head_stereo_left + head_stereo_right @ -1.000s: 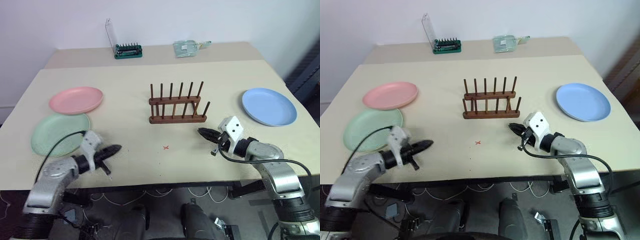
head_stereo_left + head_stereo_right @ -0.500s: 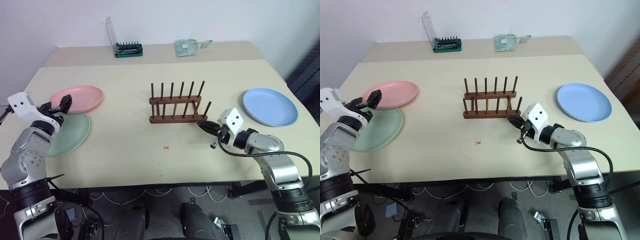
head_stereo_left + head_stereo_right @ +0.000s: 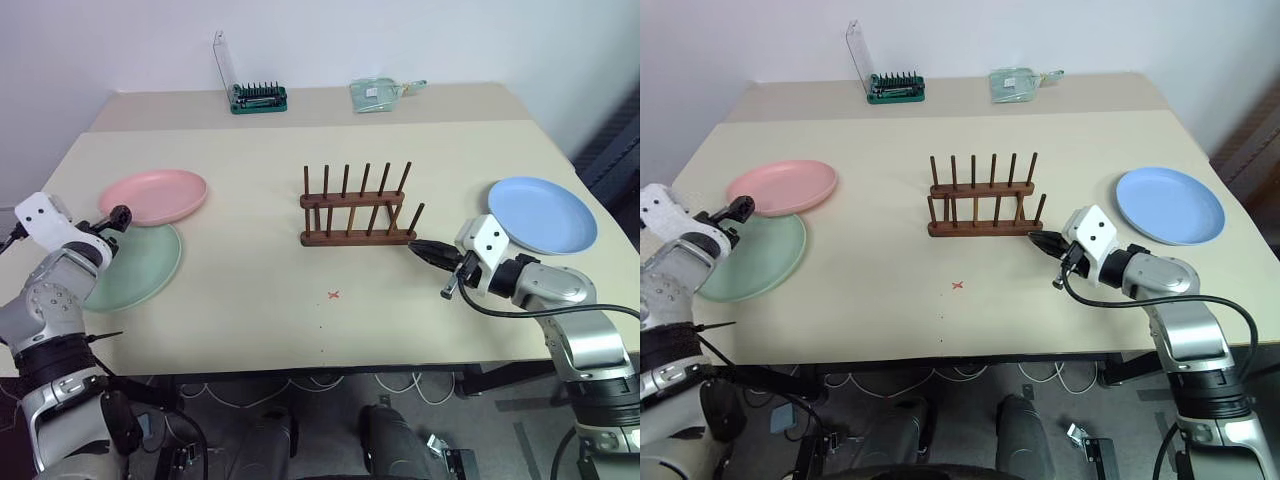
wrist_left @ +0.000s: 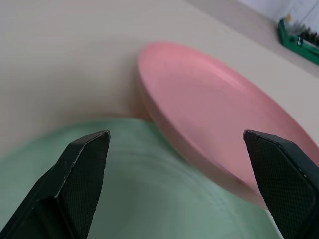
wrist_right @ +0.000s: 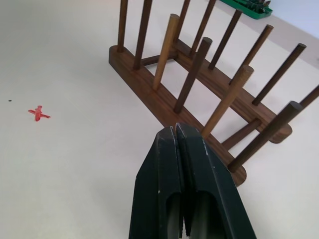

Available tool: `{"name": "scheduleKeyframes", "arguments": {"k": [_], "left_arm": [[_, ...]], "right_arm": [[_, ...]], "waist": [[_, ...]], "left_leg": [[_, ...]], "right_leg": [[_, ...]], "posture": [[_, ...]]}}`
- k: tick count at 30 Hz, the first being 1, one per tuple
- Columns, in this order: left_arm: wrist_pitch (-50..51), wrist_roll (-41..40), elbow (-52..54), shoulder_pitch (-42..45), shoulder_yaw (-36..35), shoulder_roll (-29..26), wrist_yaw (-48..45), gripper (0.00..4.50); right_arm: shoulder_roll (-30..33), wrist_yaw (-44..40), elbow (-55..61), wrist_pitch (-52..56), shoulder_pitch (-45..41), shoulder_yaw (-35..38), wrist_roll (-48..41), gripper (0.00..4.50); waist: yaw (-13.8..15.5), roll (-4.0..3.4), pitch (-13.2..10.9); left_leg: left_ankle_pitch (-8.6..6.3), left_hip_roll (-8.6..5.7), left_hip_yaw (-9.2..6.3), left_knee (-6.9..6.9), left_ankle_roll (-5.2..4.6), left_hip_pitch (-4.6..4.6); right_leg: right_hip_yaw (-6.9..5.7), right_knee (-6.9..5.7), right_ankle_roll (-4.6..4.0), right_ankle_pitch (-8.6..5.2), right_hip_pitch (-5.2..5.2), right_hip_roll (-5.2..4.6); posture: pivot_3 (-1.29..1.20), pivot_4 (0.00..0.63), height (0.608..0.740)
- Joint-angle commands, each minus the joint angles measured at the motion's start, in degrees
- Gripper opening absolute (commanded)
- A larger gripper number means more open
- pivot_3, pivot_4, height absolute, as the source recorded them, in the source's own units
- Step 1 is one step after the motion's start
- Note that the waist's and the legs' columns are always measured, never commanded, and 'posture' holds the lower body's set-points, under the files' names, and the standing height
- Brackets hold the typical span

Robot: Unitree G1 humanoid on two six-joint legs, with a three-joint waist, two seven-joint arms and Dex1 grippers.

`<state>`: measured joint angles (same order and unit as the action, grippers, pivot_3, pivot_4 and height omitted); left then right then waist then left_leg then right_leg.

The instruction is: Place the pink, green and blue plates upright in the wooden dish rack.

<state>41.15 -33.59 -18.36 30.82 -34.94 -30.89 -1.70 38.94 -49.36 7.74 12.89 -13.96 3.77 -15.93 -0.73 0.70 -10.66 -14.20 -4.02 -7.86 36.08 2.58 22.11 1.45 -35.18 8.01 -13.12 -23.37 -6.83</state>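
Left gripper (image 3: pixel 118 214), jaws spread wide, hovering at left of frame over overlapping pink plate (image 3: pixel 153 197) and green plate (image 3: pixel 135 266), likely lining up a rim grasp. Right gripper (image 3: pixel 428 250), jaws pressed together, empty, pointing at wooden dish rack (image 3: pixel 357 212), centre. Blue plate (image 3: pixel 542 214) lying flat, right.

No lettering, brand name or number can be read on anything here. The single sign is a small red cross (image 3: pixel 333 295) marked on the beige tabletop (image 3: pixel 250 300), a little below the centre of the head views; it shows again at the left edge of the right wrist view. A clear packet (image 3: pixel 375 93) at the upper centre carries a pale label, too small to read.
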Motion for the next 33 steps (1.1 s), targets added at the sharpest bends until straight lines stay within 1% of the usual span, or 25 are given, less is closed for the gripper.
{"name": "scheduleKeyframes", "arguments": {"k": [1, 8, 16, 19, 24, 27, 28, 29, 30, 31, 33], "left_arm": [[-1.0, 1.1, -4.1, 2.7, -0.5, -1.4, 0.3, 3.54], [-2.5, 1.0, -5.7, 3.3, -0.3, -1.4, -1.4, 0.05], [-4.1, -0.3, -0.9, 0.5, -0.7, -0.3, -4.6, 0.02], [-5.1, -1.1, 1.7, -0.3, -1.1, 0.3, -5.5, 0.02], [-7.8, -3.1, 9.2, 0.5, -0.8, 1.1, -8.3, 0.02], [-8.7, -3.1, 13.3, 2.1, 1.1, 0.7, -9.6, 0.02], [-9.0, -2.4, 15.1, 2.8, 2.7, 0.5, -10.0, 0.00], [-9.2, -1.8, 16.2, 3.3, 3.8, 0.5, -10.2, 0.00], [-9.8, -1.1, 17.6, 3.8, 5.0, 0.6, -10.2, 0.00], [-10.4, -0.3, 19.2, 4.3, 6.4, 1.0, -9.9, 0.00], [-11.9, 1.1, 22.1, 6.0, 9.5, 2.2, -9.3, 0.00]], "right_arm": [[0.0, 0.2, 2.0, -1.8, 0.2, 1.2, -0.3, 0.00], [0.5, 0.4, 2.0, -3.1, 2.3, 2.0, -0.5, 0.00], [1.5, -3.1, 8.2, 0.5, 3.3, 2.7, -5.8, 0.00], [1.1, -2.8, 10.7, 1.9, 2.1, 1.9, -6.6, 0.00], [0.1, -0.7, 12.6, 4.1, -3.7, -0.2, -5.9, 0.00], [-0.8, 1.2, 13.5, 8.2, -9.0, -1.6, -6.8, 0.00], [-1.4, 2.3, 13.6, 9.1, -11.2, -2.4, -6.3, 0.56], [-1.8, 3.0, 13.6, 9.6, -12.7, -3.0, -5.8, 0.81], [-2.2, 3.8, 13.9, 9.6, -14.2, -3.9, -4.8, 1.28], [-2.9, 4.4, 14.6, 9.8, -15.8, -5.0, -4.2, 1.87], [-4.0, 6.6, 14.9, 6.8, -19.6, -8.7, 1.4, 2.82]], "waist": [[0.0, 0.01, 0.0], [0.0, 0.04, 0.0], [-0.1, 0.05, 0.0], [0.0, 0.06, 0.0], [0.0, 0.11, 0.0], [0.0, 0.14, 0.0], [0.0, 0.14, -0.1], [0.0, 0.15, -0.1], [0.0, 0.14, -0.1], [0.0, 0.14, -0.1], [0.0, 0.15, -0.1]], "left_leg": [[0.00, 0.00, 0.00, 0.00, 0.00, 0.00], [0.01, 0.00, 0.00, -0.01, 0.02, 0.01], [0.02, 0.01, -0.02, -0.02, 0.03, 0.01], [0.02, 0.01, -0.01, 0.01, 0.03, 0.03], [0.02, 0.01, -0.02, 0.02, 0.05, 0.07], [0.03, 0.01, -0.02, 0.02, 0.07, 0.10], [0.03, 0.01, -0.02, 0.01, 0.07, 0.10], [0.03, 0.01, -0.02, 0.02, 0.07, 0.11], [0.04, 0.01, -0.02, 0.02, 0.09, 0.13], [0.04, 0.01, -0.02, 0.01, 0.09, 0.13], [0.04, 0.00, -0.02, 0.01, 0.09, 0.17]], "right_leg": [[0.00, 0.00, 0.00, 0.00, 0.00, 0.00], [0.00, 0.00, 0.00, 0.00, -0.02, 0.00], [0.00, 0.00, 0.00, 0.01, -0.03, 0.00], [0.00, 0.00, 0.00, 0.01, -0.02, 0.00], [-0.01, 0.00, 0.00, 0.01, -0.05, -0.01], [0.00, 0.01, -0.01, 0.01, -0.08, -0.01], [0.00, 0.01, 0.00, 0.01, -0.08, -0.01], [0.00, 0.00, -0.01, 0.02, -0.09, -0.01], [0.00, 0.00, -0.01, 0.02, -0.10, -0.01], [0.00, 0.01, -0.01, 0.02, -0.10, -0.01], [-0.01, 0.02, -0.01, 0.02, -0.13, -0.01]], "posture": [[0.00, 0.150, 0.740], [0.00, 0.150, 0.740], [0.00, 0.150, 0.740], [0.00, 0.150, 0.740], [0.00, 0.150, 0.740], [0.00, 0.150, 0.740], [0.00, 0.150, 0.740], [0.00, 0.150, 0.740], [0.00, 0.150, 0.740], [0.00, 0.150, 0.740], [0.00, 0.150, 0.740]]}}
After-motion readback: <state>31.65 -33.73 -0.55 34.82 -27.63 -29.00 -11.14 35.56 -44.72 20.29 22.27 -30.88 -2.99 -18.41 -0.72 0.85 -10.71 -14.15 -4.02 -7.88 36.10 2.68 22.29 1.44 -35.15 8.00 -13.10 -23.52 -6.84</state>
